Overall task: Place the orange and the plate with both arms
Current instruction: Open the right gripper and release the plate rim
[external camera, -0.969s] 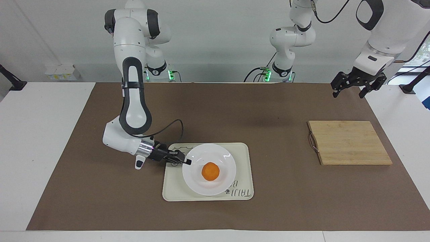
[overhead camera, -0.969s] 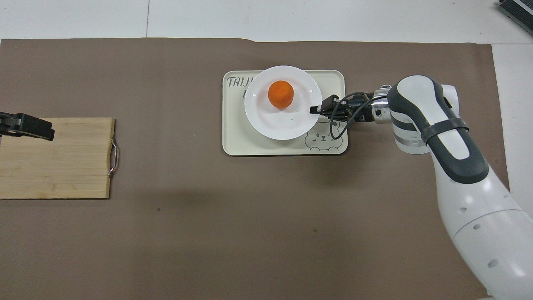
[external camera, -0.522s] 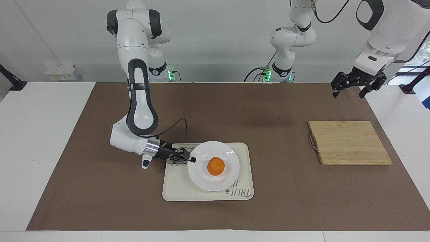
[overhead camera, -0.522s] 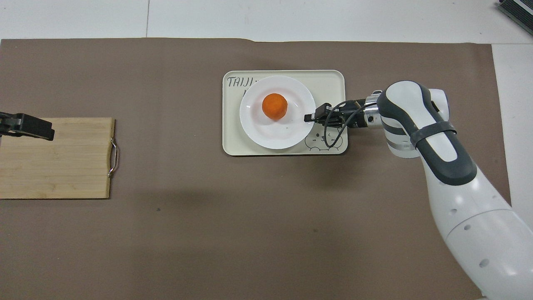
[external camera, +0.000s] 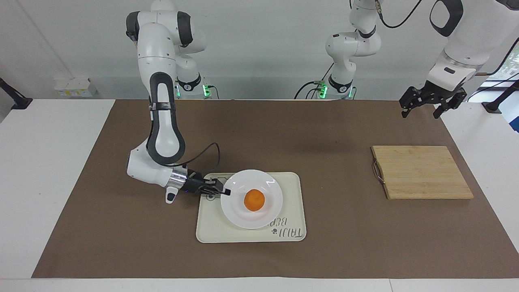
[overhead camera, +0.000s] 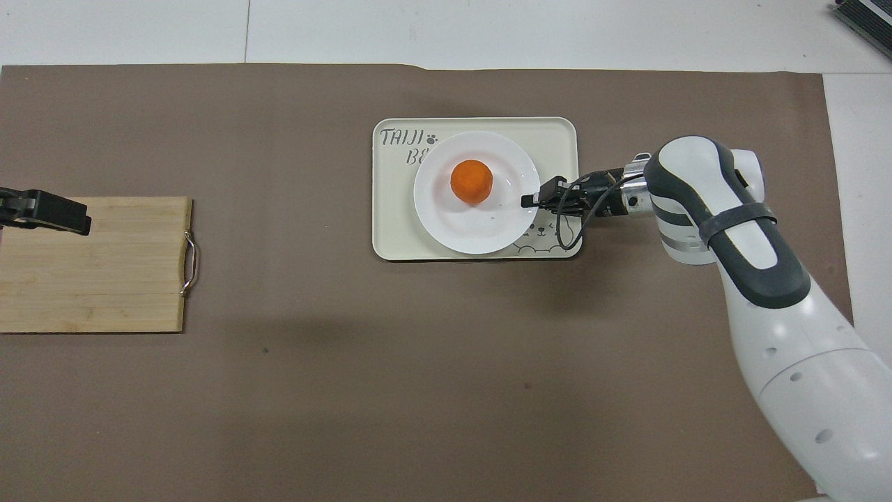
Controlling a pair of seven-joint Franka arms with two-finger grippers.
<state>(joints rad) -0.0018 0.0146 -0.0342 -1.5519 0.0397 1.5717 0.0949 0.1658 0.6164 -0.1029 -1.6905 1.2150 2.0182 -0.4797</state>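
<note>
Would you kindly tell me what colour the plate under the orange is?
The plate is plain glossy white, shown best in the overhead view.

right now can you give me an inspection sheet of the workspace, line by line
surface: brown paper mat over a white table
job's things: small round orange sits on the glossy white round plate; the plate rests on the cream rectangular tray
clutter: bamboo cutting board with a metal handle, toward the left arm's end
grippers: right gripper low at the plate's rim, shut on it; left gripper open, waiting above the board
cables: black cable loops from the right wrist
surroundings: small white box behind the table
</note>
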